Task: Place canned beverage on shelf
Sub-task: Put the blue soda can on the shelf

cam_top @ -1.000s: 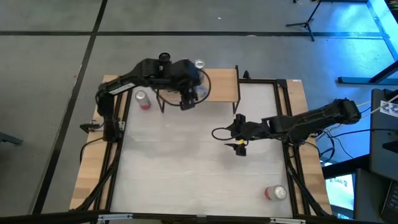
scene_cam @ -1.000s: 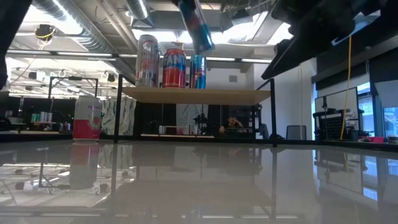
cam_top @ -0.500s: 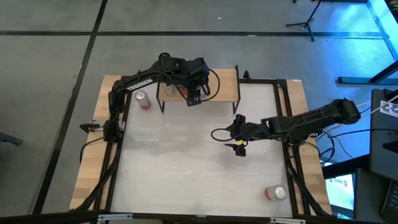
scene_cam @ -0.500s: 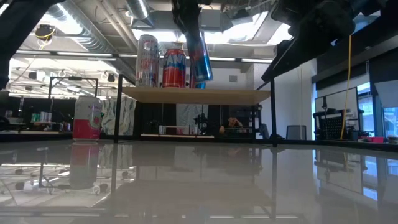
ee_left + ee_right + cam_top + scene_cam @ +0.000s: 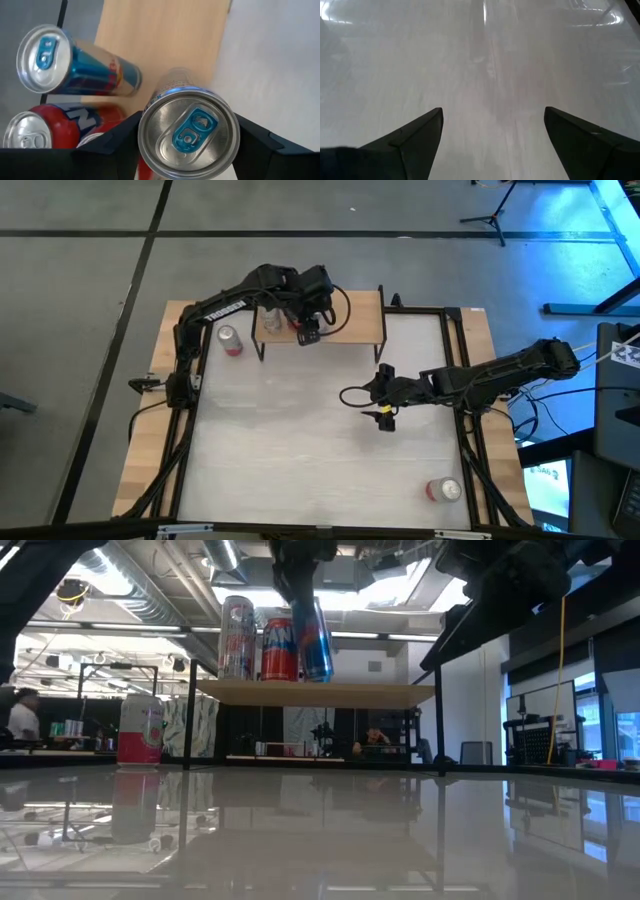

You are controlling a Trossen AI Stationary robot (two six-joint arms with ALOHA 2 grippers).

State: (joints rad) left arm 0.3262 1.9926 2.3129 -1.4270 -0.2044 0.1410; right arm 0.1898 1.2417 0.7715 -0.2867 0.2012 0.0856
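- Your shelf point(image 5: 355, 318) sits at the upper middle of the high view; its wooden top carries cans at its left part, and the right half of the board is bare.
- In the low view you see three cans on the board: a silver-pink can point(image 5: 236, 638) at left, a red can point(image 5: 280, 648) next to it, and the blue can point(image 5: 316, 640) just right of that, tilted.
- Your left gripper point(image 5: 309, 323) is clamped on the blue can point(image 5: 187, 131) from above, over the shelf's left-centre; whether the can's base touches the board you cannot tell.
- The left wrist view shows a second blue can point(image 5: 75, 67) and the red can point(image 5: 45, 127) close beside the held one.
- Your right gripper point(image 5: 385, 412) hangs at mid-table, fingers point(image 5: 405, 142) spread apart over bare tabletop.
- Two more cans stand on the table: one point(image 5: 229, 340) left of the shelf, one point(image 5: 442, 490) at the lower right corner.
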